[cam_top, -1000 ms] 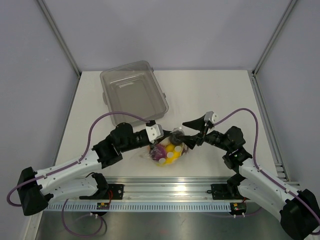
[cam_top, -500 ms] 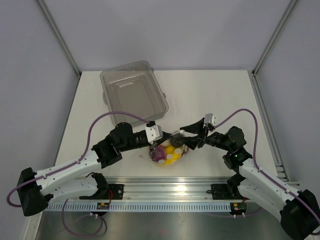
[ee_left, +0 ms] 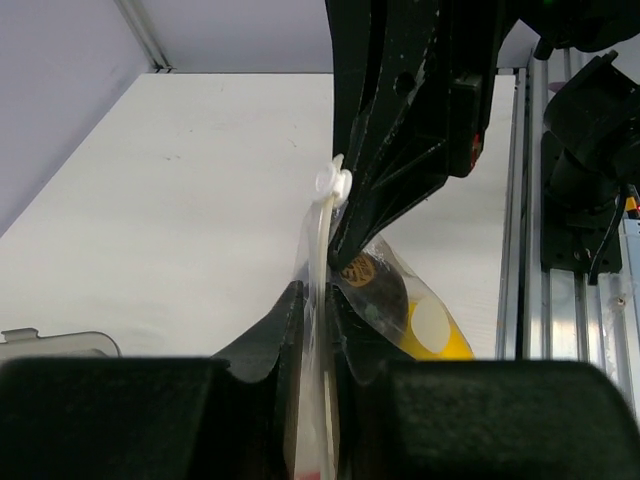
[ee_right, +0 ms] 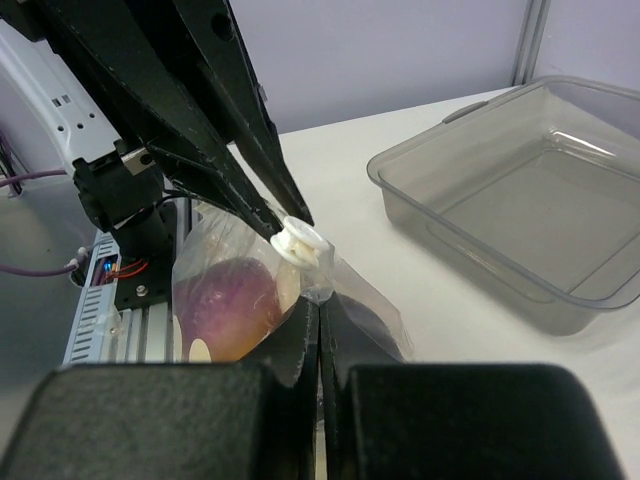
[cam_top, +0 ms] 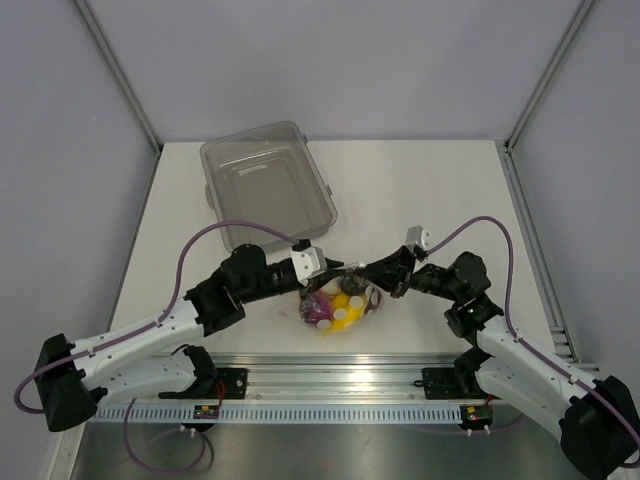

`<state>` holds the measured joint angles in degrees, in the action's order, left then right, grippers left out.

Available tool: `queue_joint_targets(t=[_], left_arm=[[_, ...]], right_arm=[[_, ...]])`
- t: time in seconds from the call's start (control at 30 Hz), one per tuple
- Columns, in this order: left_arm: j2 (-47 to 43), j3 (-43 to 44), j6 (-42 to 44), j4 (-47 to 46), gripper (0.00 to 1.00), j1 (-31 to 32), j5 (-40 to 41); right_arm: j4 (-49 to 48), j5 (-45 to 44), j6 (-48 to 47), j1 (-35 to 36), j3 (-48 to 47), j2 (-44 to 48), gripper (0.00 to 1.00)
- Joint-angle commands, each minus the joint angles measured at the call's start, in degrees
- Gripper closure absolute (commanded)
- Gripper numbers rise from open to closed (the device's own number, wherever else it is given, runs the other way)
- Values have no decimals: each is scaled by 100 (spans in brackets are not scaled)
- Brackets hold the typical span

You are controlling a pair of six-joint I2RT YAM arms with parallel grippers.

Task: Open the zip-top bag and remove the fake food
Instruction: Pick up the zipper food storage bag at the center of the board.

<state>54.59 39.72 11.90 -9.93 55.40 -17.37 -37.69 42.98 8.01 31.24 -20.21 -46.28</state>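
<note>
The zip-top bag (cam_top: 340, 300) lies near the front edge between both arms, its top lifted. Its white slider (ee_right: 300, 242) sits just above my right gripper (ee_right: 320, 305), which is shut on the bag's top edge film. My left gripper (ee_left: 318, 300) faces it from the other side. Its jaws stand slightly apart, with the film running loosely between them. Fake food shows through the plastic: a yellow banana bunch (cam_top: 345, 312), a dark red-purple piece (ee_right: 225, 300) and a dark round piece (ee_left: 378, 290). In the top view the grippers (cam_top: 328, 275) (cam_top: 368, 285) nearly meet over the bag.
A rigid clear-grey tub (cam_top: 265, 190) stands empty at the back left, and shows in the right wrist view as the tub (ee_right: 530, 220). The aluminium rail (cam_top: 330, 375) with the arm bases runs along the near edge.
My right gripper has shut on the bag's top. The left gripper's jaws have eased apart a little around the film.
</note>
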Motion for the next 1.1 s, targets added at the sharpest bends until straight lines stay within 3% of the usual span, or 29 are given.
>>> queue_joint_targets(t=[0.0, 0.07, 0.27, 0.67, 1.07], left_arm=[[61, 176, -13, -448, 79, -29, 295], [43, 150, 49, -518, 69, -20, 251], [-80, 88, 58, -694, 60, 6, 313], [-45, 210, 356, -712, 55, 252, 506], [315, 343, 1358, -861, 51, 938, 1955]], right_arm=[[-151, -79, 165, 40, -237, -109, 100], [-98, -71, 279, 40, -299, -249, 99], [16, -27, 499, 40, -537, -522, 100], [-19, -79, 912, 40, -642, -557, 100], [51, -115, 1062, 40, -730, -601, 100]])
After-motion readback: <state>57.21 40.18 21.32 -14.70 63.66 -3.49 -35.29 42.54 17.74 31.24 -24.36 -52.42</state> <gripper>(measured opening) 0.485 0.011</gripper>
